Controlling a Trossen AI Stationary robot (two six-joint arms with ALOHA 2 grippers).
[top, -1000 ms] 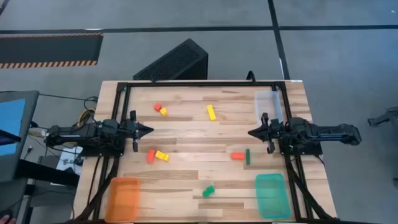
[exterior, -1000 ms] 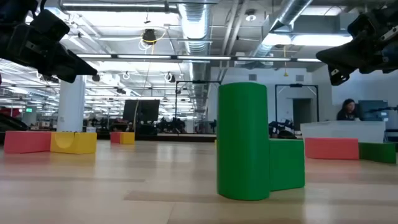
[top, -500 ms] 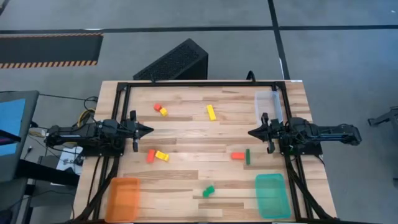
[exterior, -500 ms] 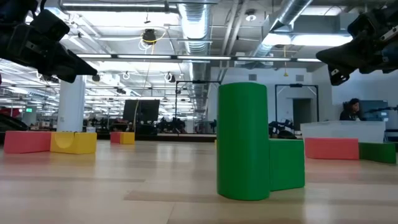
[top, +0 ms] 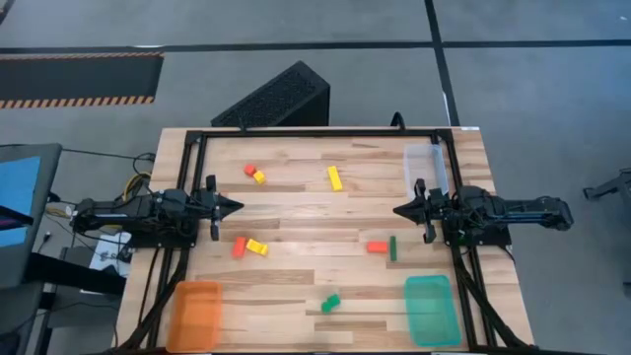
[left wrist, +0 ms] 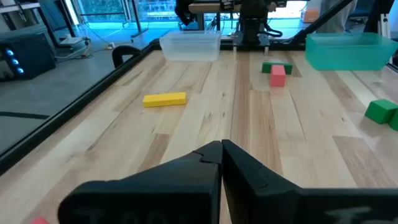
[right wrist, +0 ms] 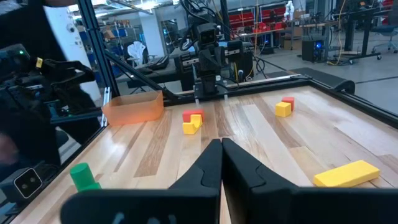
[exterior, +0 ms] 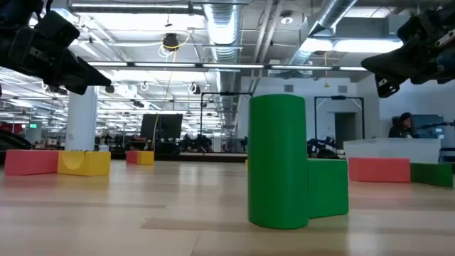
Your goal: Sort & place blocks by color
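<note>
Red, yellow and green blocks lie scattered on the wooden table. A red and yellow pair [top: 254,174] and a yellow bar [top: 335,177] lie toward the far side. Another red and yellow pair [top: 248,247], a red block [top: 377,247] and a green bar [top: 392,248] lie in the middle. Two green blocks [top: 330,303], one upright, sit near the front. My left gripper [top: 237,206] hovers shut at the table's left side, pointing inward. My right gripper [top: 397,210] hovers shut at the right side, facing it. Neither holds anything.
An orange tray [top: 197,314] stands at the near left corner, a teal tray [top: 430,309] at the near right, and a clear tray [top: 425,166] at the far right. A black frame [top: 315,132] rims the table. Bare wood lies between the two grippers.
</note>
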